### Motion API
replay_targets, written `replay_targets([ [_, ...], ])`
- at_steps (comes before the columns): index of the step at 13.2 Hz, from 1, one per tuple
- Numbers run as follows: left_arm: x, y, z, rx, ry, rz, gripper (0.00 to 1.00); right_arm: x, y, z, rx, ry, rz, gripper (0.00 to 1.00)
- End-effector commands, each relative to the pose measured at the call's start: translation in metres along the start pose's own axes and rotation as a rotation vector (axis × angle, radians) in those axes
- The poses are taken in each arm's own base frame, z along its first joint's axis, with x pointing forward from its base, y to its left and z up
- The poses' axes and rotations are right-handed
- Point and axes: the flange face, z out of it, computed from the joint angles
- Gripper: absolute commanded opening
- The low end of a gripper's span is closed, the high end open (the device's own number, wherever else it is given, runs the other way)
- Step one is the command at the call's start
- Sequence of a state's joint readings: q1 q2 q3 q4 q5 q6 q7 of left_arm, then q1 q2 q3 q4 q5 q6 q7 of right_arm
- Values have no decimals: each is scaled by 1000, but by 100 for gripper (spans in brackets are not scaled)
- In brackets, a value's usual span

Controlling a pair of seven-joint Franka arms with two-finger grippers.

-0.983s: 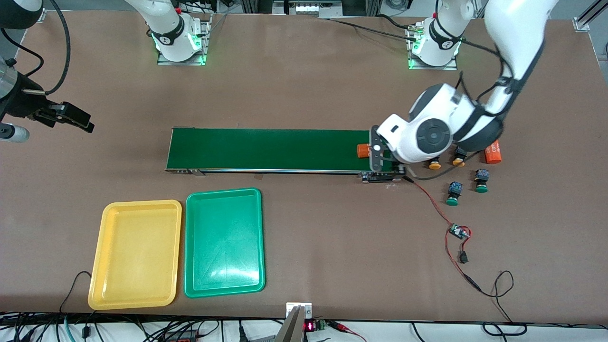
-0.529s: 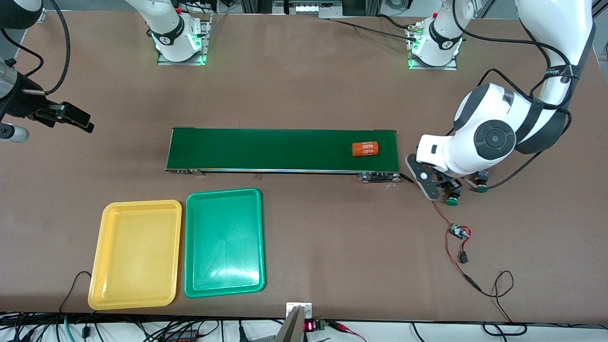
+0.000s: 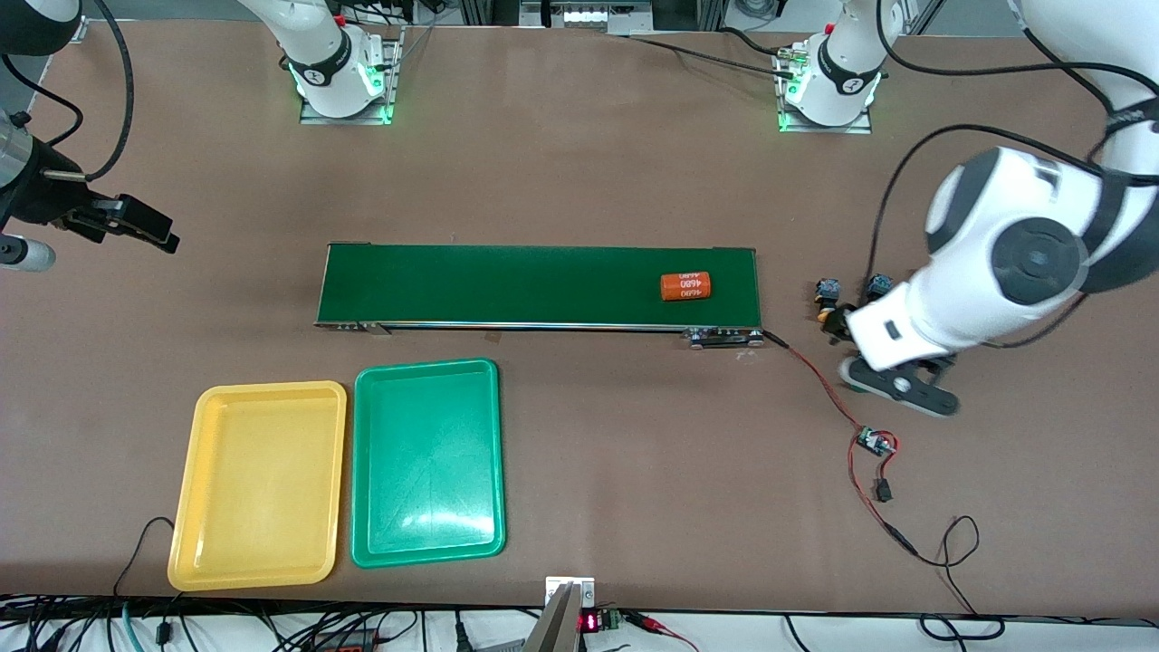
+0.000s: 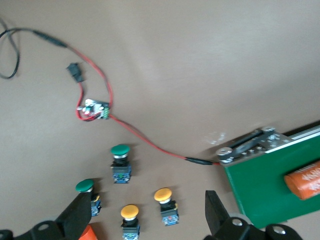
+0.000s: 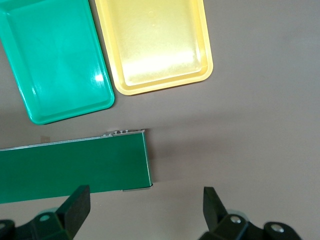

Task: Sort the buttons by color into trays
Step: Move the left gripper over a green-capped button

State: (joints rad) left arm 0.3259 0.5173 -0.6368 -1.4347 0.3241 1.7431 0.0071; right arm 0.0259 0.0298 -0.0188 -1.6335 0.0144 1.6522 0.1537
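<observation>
Four buttons lie on the table off the conveyor's end at the left arm's end. In the left wrist view two are green-capped (image 4: 120, 150) (image 4: 85, 186) and two are yellow-capped (image 4: 163, 195) (image 4: 129, 212). My left gripper (image 4: 147, 220) hangs open over the yellow pair, holding nothing. From the front its wrist (image 3: 914, 335) hides the green ones, and two button bodies (image 3: 826, 297) (image 3: 876, 288) peek out. The yellow tray (image 3: 258, 484) and green tray (image 3: 426, 462) sit side by side, both empty. My right gripper (image 5: 145, 207) waits open above bare table by the belt's other end.
A long dark-green conveyor belt (image 3: 507, 285) carries an orange "4680" cylinder (image 3: 685, 286). Part of another orange cylinder (image 4: 87, 234) shows beside the buttons. A small circuit board (image 3: 874, 442) with red and black wires trails from the belt, nearer the front camera than the buttons.
My left arm has swung from over the belt's end to above the buttons, still open. The orange cylinder on the belt has shifted slightly toward the right arm's end. The right arm is still.
</observation>
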Motion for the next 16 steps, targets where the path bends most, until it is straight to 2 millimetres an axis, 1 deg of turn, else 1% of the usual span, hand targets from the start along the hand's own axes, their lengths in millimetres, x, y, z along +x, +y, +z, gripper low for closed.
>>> replay_targets([
  [1, -3, -16, 43, -17, -143, -55, 100, 2, 2, -5, 14, 5, -3, 100],
  [2, -5, -23, 69, -30, -189, -95, 100, 2, 2, -5, 14, 5, -3, 100],
  [4, -15, -26, 112, -34, -237, -119, 100, 2, 2, -5, 14, 6, -3, 100],
  [5, -21, -36, 135, -48, -211, -131, 100, 2, 2, -5, 14, 5, -3, 100],
  [6, -26, -39, 156, -61, -186, -133, 100, 2, 2, -5, 14, 6, -3, 100],
  [7, -29, -36, 173, -68, -151, -128, 100, 2, 2, -5, 14, 6, -3, 100],
  [8, -32, -37, 186, -44, -110, -110, 100, 2, 2, -5, 14, 6, -3, 100],
  [9, -33, -39, 195, 16, -69, -68, 100, 2, 2, -5, 14, 6, -3, 100],
  [10, -38, -52, 204, 62, -43, -47, 100, 2, 2, -5, 14, 6, -3, 100],
  [11, -44, -60, 213, 55, -26, -56, 100, 2, 2, -5, 14, 6, -2, 100],
  [12, -53, -64, 227, 35, -11, -62, 100, 2, 2, -5, 14, 6, -3, 100],
  [13, -59, -59, 238, 17, 17, -57, 100, 2, 2, -5, 14, 6, -3, 100],
  [14, -64, -60, 248, 1, 35, -68, 100, 2, 2, -5, 14, 6, -3, 100],
  [15, -67, -61, 253, -7, 41, -74, 99, 2, 2, -5, 14, 6, -2, 100],
  [16, -68, -61, 258, -9, 38, -67, 92, 2, 2, -5, 14, 6, -3, 100],
])
